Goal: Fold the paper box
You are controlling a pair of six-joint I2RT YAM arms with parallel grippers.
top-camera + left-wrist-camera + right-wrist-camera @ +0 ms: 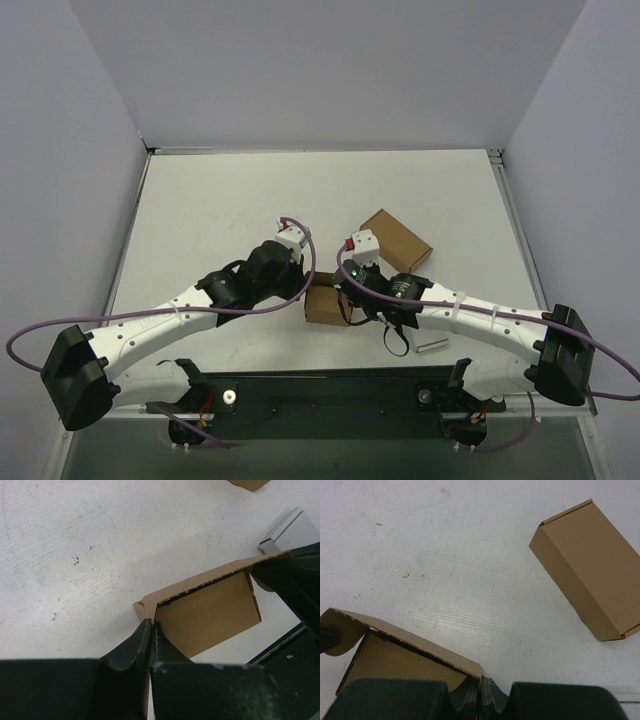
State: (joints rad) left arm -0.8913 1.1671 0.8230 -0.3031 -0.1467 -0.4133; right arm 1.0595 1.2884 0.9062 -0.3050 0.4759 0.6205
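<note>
Though from above the paper box (325, 305) sits half-formed between both arms, its top is not yet closed. Left wrist view: the left gripper (151, 626) is pinched shut on a corner wall. Right wrist view: the right gripper (482, 682) clamps the corner of the lid flap (420, 646); next, probably, tucking it down squarely.

White table (220, 200) bears the paper box (325, 305), a longer brown carton (400, 238) and, seemingly, a grey slab (431, 347)
</note>
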